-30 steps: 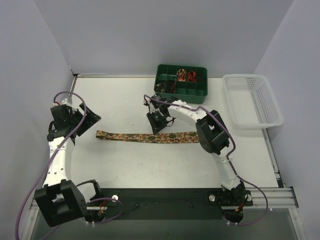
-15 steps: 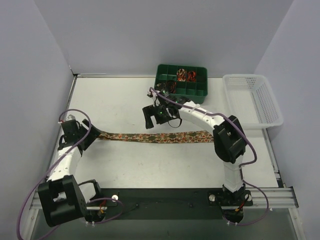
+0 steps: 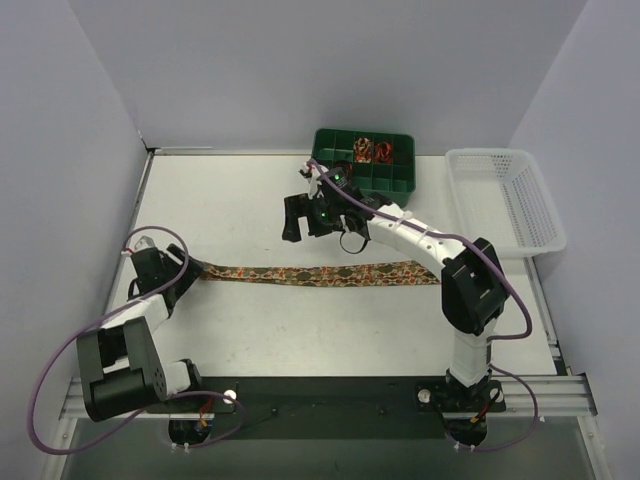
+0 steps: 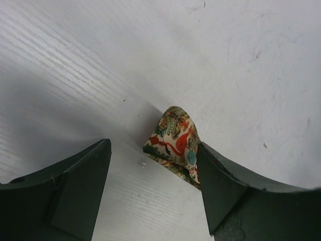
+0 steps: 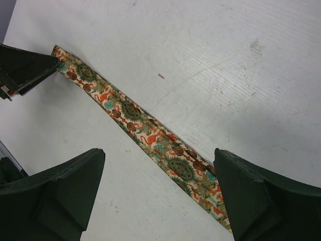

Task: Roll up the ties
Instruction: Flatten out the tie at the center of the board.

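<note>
One tie point(image 3: 320, 272) lies flat as a long patterned strip across the middle of the table. My left gripper point(image 3: 172, 278) is down at the tie's left end. In the left wrist view its jaws point(image 4: 153, 150) stand open, and the tie's folded tip point(image 4: 174, 139) rests against the inner face of the right finger point(image 4: 220, 186). My right gripper point(image 3: 298, 216) hovers behind the strip's middle, open and holding nothing. From the right wrist view, the tie point(image 5: 150, 133) runs diagonally under the open right gripper point(image 5: 158, 155). The left gripper's fingers point(image 5: 25, 68) show at the tie's far end.
A green compartment box point(image 3: 395, 185) holding small rolled coils stands at the back centre. A white plastic basket point(image 3: 505, 200) sits at the back right. Grey walls close in the table on the left, back and right.
My left arm swung down to the table at the tie's left end, its jaws narrowing a little. My right gripper moved back and left.
</note>
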